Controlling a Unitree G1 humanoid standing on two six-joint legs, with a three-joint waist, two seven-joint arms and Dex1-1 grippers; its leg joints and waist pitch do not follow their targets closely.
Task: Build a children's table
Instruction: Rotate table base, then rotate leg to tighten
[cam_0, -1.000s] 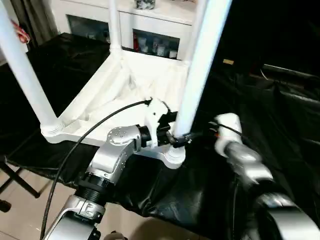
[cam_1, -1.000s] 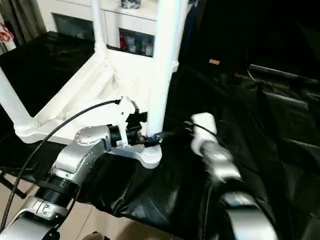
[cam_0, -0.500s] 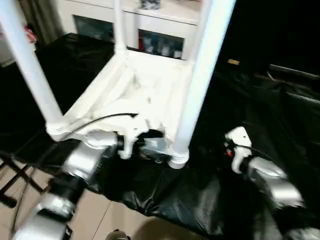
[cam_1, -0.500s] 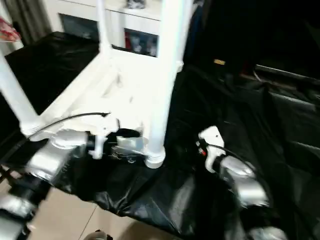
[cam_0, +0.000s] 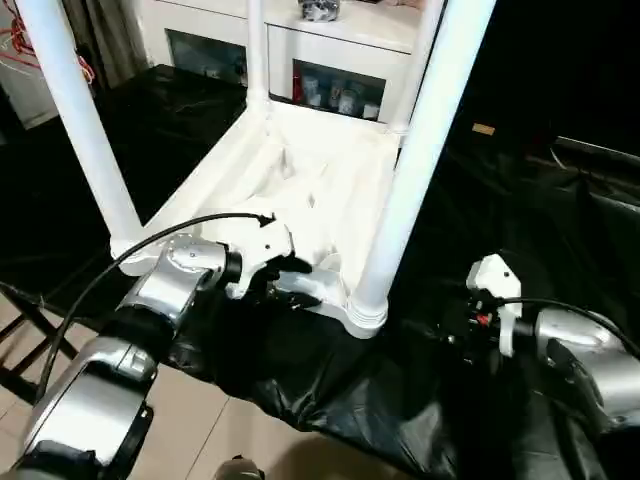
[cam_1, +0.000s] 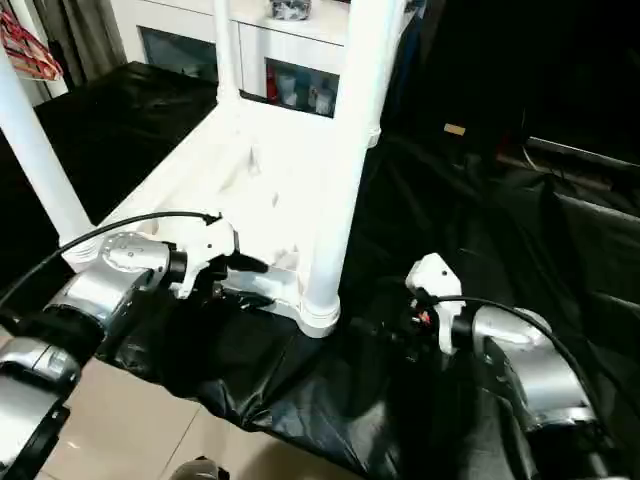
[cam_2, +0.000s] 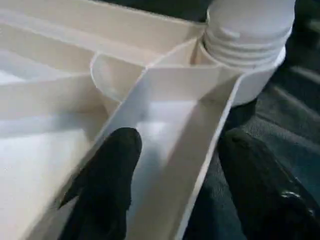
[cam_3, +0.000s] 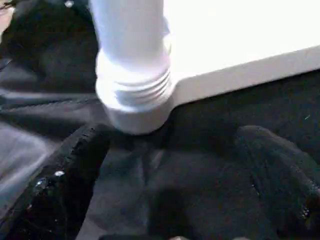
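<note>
The children's table (cam_0: 330, 190) lies upside down on black cloth, all white, with several legs standing up from its corner sockets. The near right leg (cam_0: 415, 160) rises from a threaded socket (cam_2: 245, 45). At the near rim, just left of that socket, sits my left gripper (cam_0: 292, 285). Its black fingers (cam_2: 107, 185) stand apart astride the rim wall, one inside the ribbed underside and one outside over the cloth. My right gripper (cam_0: 440, 330) hangs open over the cloth to the right of that leg, clear of it, with the socket (cam_3: 135, 95) ahead of its fingers.
A white cabinet with glass doors (cam_0: 340, 50) stands behind the table. Wrinkled black cloth (cam_0: 540, 210) covers the work surface, whose front edge drops to a tiled floor (cam_0: 200, 430). A black cable (cam_0: 150, 245) loops over my left forearm.
My left gripper has dropped from the near right leg's base to the table's near rim, its fingers narrowing. My right arm has drawn back to the right, away from the leg. The camera shifted.
</note>
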